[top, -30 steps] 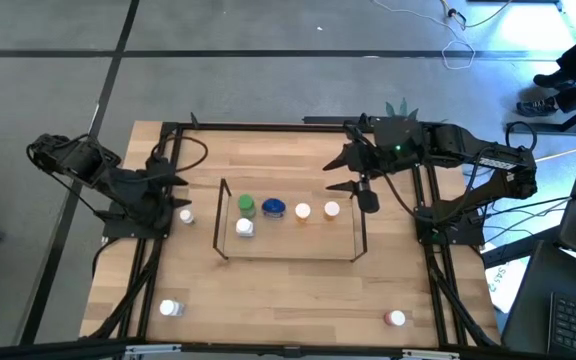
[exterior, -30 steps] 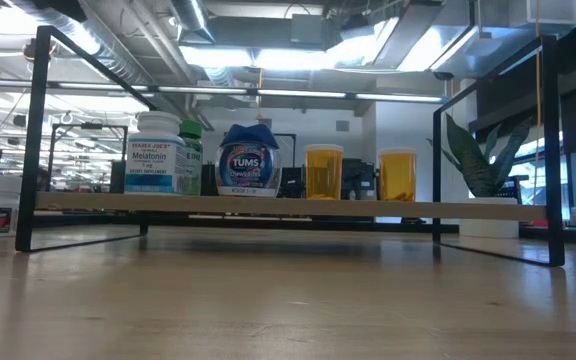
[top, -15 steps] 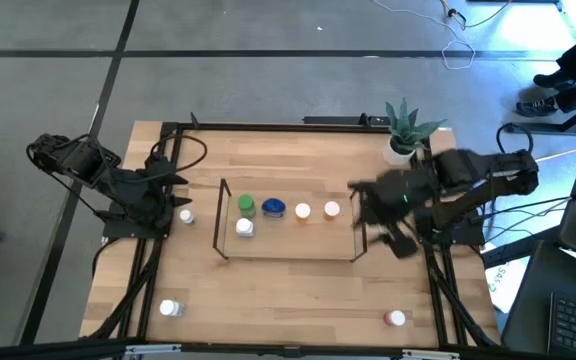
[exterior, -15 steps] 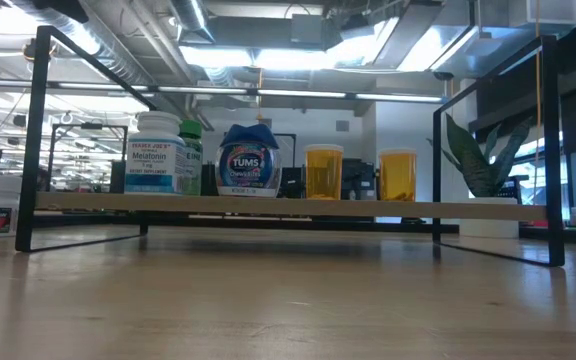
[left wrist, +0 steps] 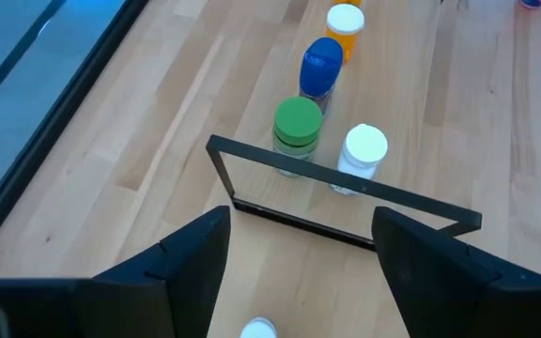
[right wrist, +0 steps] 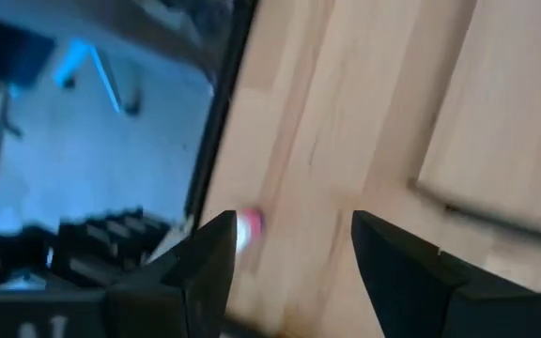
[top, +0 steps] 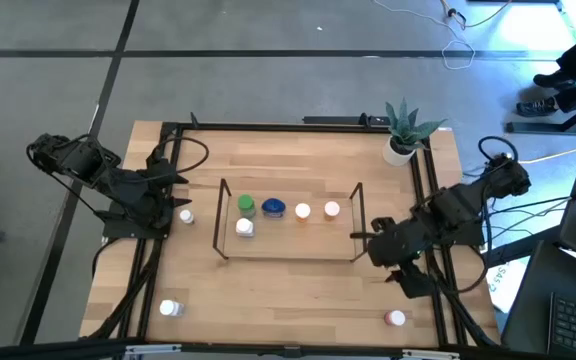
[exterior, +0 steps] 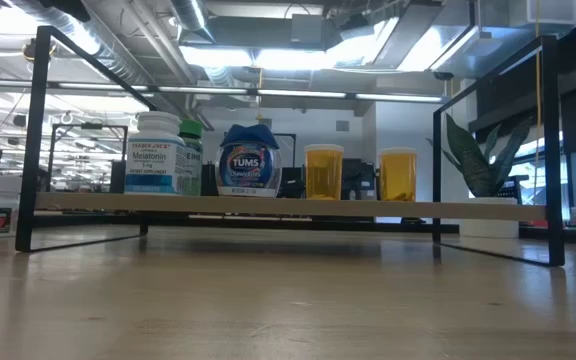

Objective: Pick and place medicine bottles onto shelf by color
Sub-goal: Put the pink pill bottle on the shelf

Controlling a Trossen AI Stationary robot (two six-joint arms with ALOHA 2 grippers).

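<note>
Nearest, at the front edge of the table [top: 298, 290], stood two loose bottles: a white-capped bottle [top: 171, 308] toward the left corner and the pink bottle [top: 396, 318] toward the right corner, well apart from each other. The pink bottle seemed to stand upright, cap up, though the right wrist view showed it [right wrist: 248, 225] only as a smear. The right gripper [top: 406, 281] hung just behind it, off the shelf's right end, with its fingers spread and nothing between them. It pointed toward the left side of the table, so the pink bottle lay off to its left, by the tip of the left finger. I judged this arm far the nearer to it, and the next reach a short drop sideways and down. The shelf [top: 358, 212] stood mid-table and held five bottles. There was a white one [top: 245, 228] at the front left with a green one [top: 245, 206] behind it. To their right came a blue one [top: 273, 209] and two orange ones [top: 302, 211] in a row. Off the shelf's left end a third loose bottle [top: 185, 215] stood just under the left gripper [left wrist: 301, 225], which waited there, fingers parted and empty, facing the shelf. Farthest back, a plant [top: 402, 128] stood at the right rear corner.
</note>
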